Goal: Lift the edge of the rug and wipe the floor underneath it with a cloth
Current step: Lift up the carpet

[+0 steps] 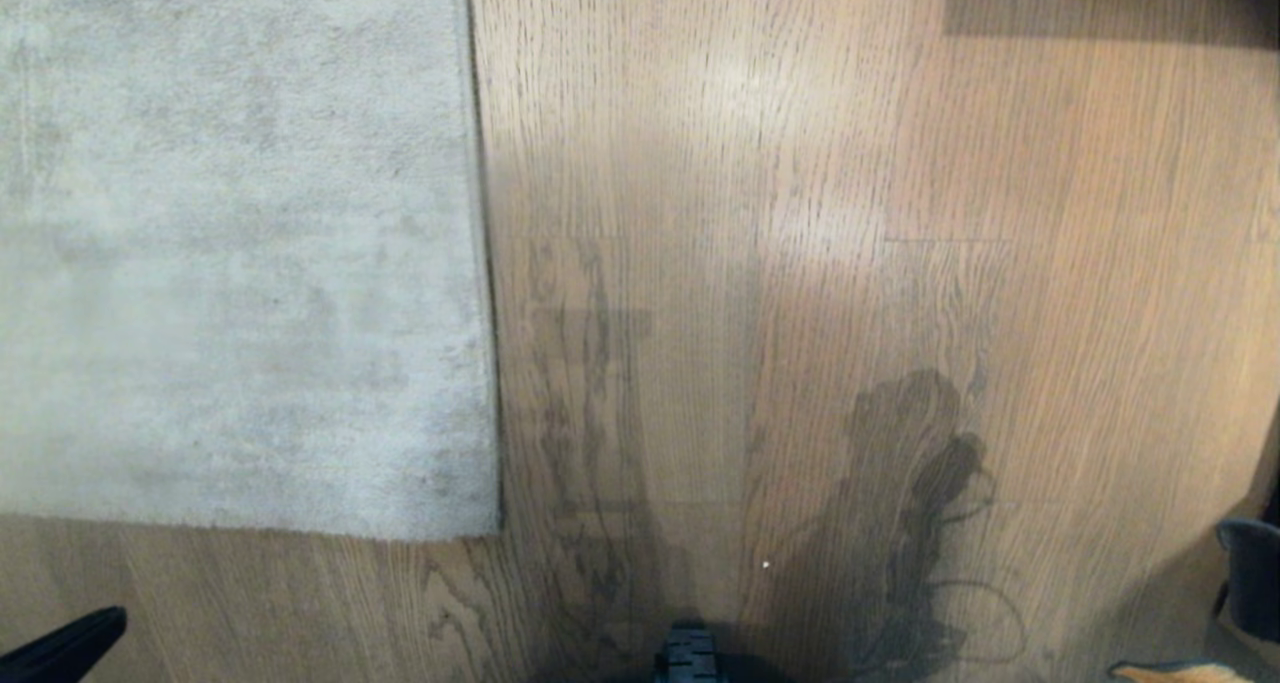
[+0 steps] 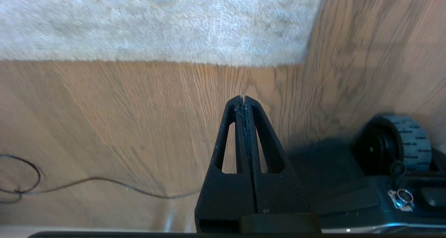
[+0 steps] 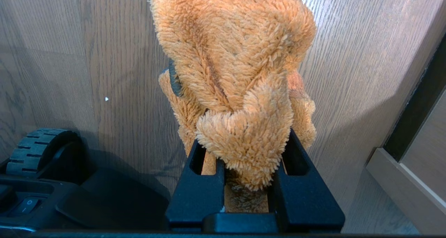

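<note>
Below, we see the floor [image 1: 760, 263] of brown planks, the rug edge [image 1: 485, 263] lying flat on it. Our left gripper [image 2: 245, 98] hangs pinched together above bare wood; our right gripper [image 3: 245, 161] clamps the cloth [image 3: 233, 63].

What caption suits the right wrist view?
Right gripper clamps a fuzzy orange-yellow cloth above brown wood-grain plank floor.
</note>
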Controlling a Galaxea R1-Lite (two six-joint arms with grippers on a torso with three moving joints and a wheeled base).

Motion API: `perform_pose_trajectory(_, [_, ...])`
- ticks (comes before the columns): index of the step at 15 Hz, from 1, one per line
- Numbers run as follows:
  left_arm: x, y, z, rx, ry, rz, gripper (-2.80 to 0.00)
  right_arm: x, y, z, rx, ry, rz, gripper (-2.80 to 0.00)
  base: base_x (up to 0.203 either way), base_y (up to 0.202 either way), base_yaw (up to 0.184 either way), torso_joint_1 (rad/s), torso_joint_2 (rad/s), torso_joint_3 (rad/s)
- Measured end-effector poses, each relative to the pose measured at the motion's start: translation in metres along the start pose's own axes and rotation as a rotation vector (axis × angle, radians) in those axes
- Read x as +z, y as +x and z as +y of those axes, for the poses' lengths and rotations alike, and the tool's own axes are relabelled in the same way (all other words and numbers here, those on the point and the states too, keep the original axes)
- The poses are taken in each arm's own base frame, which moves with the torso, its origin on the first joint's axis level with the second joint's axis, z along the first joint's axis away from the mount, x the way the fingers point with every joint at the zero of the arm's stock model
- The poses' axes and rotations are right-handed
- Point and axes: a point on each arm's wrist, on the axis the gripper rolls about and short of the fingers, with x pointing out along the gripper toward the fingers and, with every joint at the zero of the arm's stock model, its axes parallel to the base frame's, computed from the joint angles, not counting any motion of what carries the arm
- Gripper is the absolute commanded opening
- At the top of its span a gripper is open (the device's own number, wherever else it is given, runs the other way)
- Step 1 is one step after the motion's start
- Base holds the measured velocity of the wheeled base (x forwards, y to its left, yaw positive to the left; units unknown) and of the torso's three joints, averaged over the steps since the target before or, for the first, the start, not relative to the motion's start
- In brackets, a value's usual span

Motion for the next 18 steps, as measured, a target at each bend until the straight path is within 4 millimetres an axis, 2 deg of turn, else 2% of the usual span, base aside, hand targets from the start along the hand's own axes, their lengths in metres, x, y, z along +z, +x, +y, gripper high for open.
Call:
perform_pose_trajectory(8, [0.003, 0.016, -0.003, -0.071, 0.007, 0.085, -2.80, 0.000, 0.000, 0.000, 0.000, 0.000, -0.001, -2.80, 0.000, 0.000, 0.000, 0.000, 0.00, 0.000])
perform_pose_trajectory(18, [0.007, 0.042, -0.004, -0.071, -0.029, 0.226, -2.80, 0.000, 0.000, 0.000, 0.000, 0.000, 0.000, -2.80, 0.000, 0.000, 0.000, 0.000, 0.00, 0.000])
